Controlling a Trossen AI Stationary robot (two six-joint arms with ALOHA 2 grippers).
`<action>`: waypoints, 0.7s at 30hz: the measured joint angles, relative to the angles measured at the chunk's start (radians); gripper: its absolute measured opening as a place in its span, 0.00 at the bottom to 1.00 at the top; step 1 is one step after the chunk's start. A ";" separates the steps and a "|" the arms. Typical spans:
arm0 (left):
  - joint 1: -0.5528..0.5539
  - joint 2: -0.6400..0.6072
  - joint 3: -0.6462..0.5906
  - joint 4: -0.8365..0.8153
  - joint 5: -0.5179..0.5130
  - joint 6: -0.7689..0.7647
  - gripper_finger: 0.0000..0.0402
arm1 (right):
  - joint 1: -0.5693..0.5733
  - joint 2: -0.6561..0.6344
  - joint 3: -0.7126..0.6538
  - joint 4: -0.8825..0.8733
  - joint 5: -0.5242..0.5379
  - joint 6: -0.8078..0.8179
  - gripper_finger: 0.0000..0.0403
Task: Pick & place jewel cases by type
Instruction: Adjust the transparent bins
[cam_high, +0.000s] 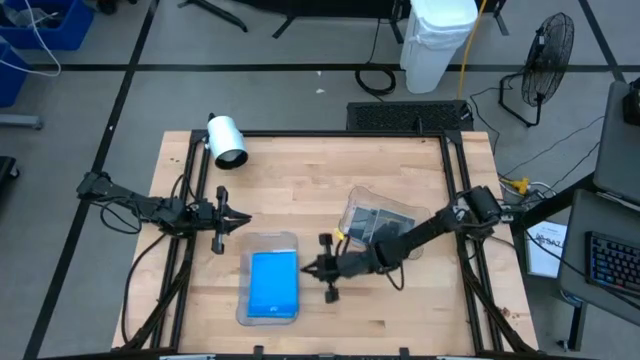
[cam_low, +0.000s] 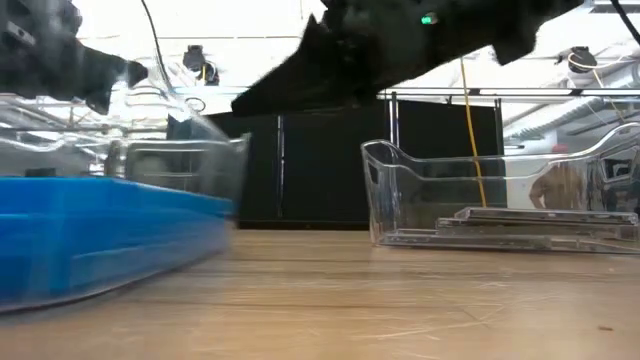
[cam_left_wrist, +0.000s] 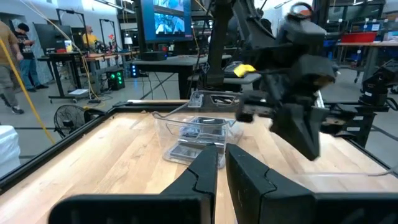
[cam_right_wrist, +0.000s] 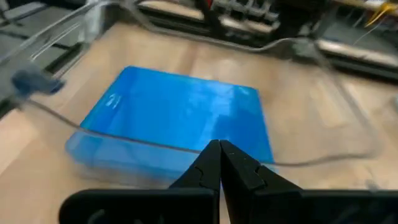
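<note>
High view: the light wooden bench (cam_high: 300, 190) carries two clear rounded-corner plastic trays. The near tray (cam_high: 268, 238) holds the bright blue flat square jewel cases (cam_high: 274, 283), stacked; the low view shows the stack as a thick blue block (cam_low: 100, 235). The far tray (cam_high: 352, 205) holds the dark translucent jewel cases (cam_high: 375, 227), lying flat in a shallow pile (cam_low: 530, 222).

No jewel case lies loose on the bare bench surface in any view. Judgement: sorting by type appears complete or very nearly so, with blue in one tray and dark in the other. Whether further cases wait off the bench cannot be determined.

The right arm reaches across the bench, its tool (cam_high: 322, 270) just beside the right edge of the blue tray. The right wrist view shows this tool (cam_right_wrist: 219, 163) clenched with nothing between its fingers, moving to the right of the blue stack (cam_right_wrist: 180, 112).

The left arm waits at the left side of the bench. Its tool (cam_high: 228, 219) is clenched and empty, fingers (cam_left_wrist: 202, 174) nearly touching.
</note>
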 joint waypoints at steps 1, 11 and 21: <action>0.000 0.000 0.000 -0.001 0.000 0.000 0.09 | -0.015 0.000 0.000 0.020 0.000 -0.015 0.00; 0.000 0.000 0.000 -0.001 0.000 0.000 0.09 | -0.173 -0.129 0.049 -0.492 -0.007 -0.032 0.00; 0.000 0.000 0.000 -0.001 0.000 0.000 0.09 | -0.220 -0.318 0.060 -0.939 -0.111 0.106 0.00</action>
